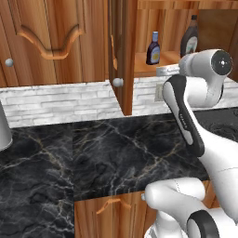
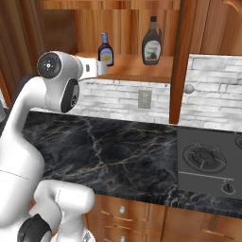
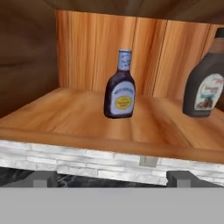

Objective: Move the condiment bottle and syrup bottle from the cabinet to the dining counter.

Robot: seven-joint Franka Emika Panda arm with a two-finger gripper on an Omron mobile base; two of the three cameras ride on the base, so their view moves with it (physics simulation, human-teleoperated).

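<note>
cabinet [image 1: 124, 56] stands open, its shelf holding the condiment bottle [image 3: 120, 86] and, well to its right, the syrup bottle [image 3: 206, 76]. both stand upright, caps up. gripper [image 3: 109, 179] spread wide, holding nothing, facing the condiment bottle.

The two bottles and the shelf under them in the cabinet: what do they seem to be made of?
The small bottle looks like glossy dark red glass or plastic, with a pale cap and a paper-like label. The big bottle looks like translucent brown plastic, judging by its soft shoulders and sheen, though it could be glass. The shelf is reddish wood with visible grain and a smooth finish.
</note>
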